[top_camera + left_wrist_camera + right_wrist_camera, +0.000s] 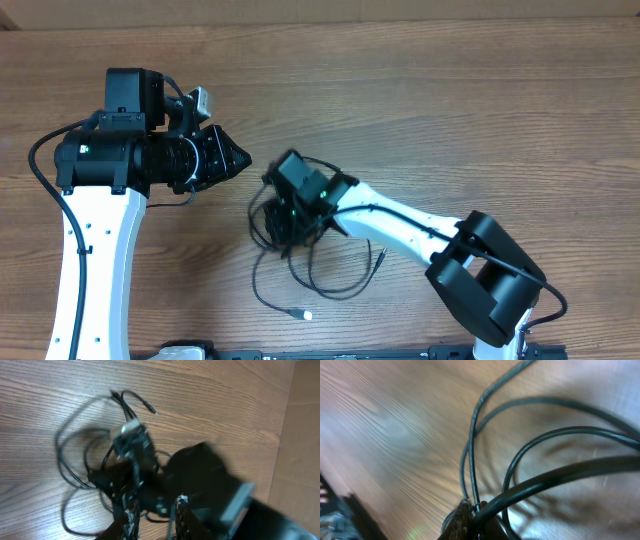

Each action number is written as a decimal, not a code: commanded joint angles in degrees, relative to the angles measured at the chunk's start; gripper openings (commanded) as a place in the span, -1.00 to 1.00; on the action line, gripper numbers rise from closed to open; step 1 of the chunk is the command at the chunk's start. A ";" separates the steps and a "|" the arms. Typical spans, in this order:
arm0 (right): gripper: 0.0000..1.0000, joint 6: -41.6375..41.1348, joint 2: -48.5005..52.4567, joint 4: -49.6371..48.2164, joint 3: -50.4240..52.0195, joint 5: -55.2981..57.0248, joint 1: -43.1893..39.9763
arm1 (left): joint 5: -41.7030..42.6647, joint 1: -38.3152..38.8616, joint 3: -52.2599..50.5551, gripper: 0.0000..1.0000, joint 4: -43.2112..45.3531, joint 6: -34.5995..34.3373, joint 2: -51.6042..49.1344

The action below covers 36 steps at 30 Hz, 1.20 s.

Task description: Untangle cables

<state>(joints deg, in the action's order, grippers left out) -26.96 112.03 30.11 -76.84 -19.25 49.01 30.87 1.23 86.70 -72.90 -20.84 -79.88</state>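
Observation:
The cables lie in a tangle of thin black cords at the middle of the wooden table. One loop trails toward the front and ends in a silvery-white plug. My right gripper is down in the tangle. In the right wrist view it is shut on thin cords that run up from its tips. My left gripper hovers to the left of the tangle, apart from it. In the left wrist view its fingers stand a little apart with nothing between them.
A loose plug end lies to the right of the tangle, under the white right arm. The left arm's white link stands along the left side. The table's far edge runs across the back.

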 commanded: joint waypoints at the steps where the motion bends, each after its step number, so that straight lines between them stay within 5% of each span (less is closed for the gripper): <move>1: -0.92 3.06 -2.97 2.03 -7.08 -0.55 -2.19 | 0.70 -0.04 -0.24 -0.53 -0.28 1.62 0.50; 12: -0.92 14.19 -4.90 22.99 -27.89 -0.46 -5.38 | 5.38 0.76 -0.24 -0.51 -0.50 6.27 0.50; 22: -0.92 20.06 -4.92 38.21 -45.77 6.43 -5.38 | 1.90 9.84 -0.26 -0.48 2.49 6.51 0.50; 36: -0.92 21.29 -5.11 42.42 -49.68 8.61 -7.93 | 0.02 10.54 -0.26 -0.45 2.78 6.51 0.50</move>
<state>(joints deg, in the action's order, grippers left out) -6.17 109.23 73.23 -124.62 -10.04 41.56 32.64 11.81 86.70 -70.24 -15.79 -79.77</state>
